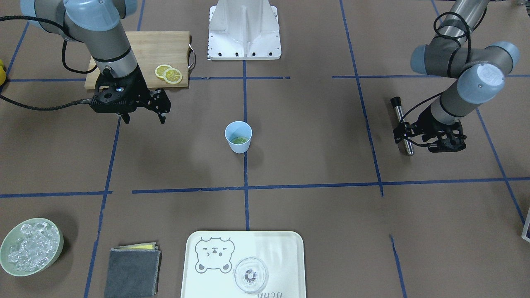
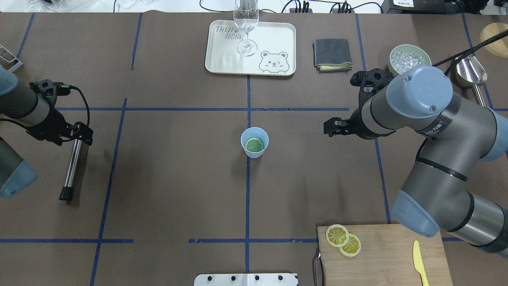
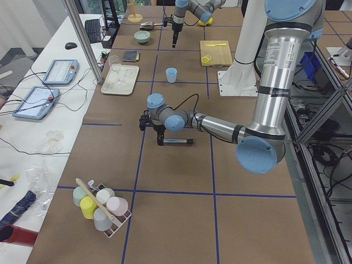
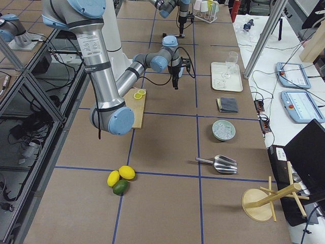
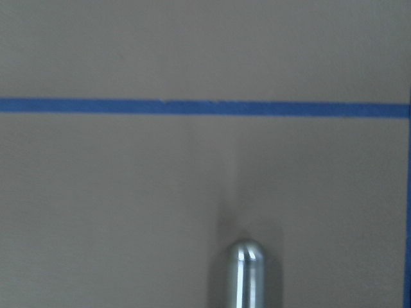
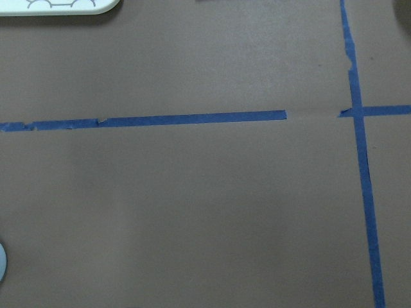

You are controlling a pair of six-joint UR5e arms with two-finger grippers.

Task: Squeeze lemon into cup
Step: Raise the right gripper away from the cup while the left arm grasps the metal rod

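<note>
The lemon (image 2: 254,145) is lying inside the cup (image 2: 256,155), which is standing mid-tabletop (image 2: 178,178). The right tool (image 1: 144,121) is hanging released, right of the cup and well apart. The left tool (image 2: 79,137) is sitting over a steel rod (image 2: 70,171) at the left; whether it is gripping, I cannot tell. Two slices (image 2: 337,235) are resting on the board (image 2: 389,254).

Brown table (image 1: 314,136), blue tape grid (image 1: 290,186)
</note>
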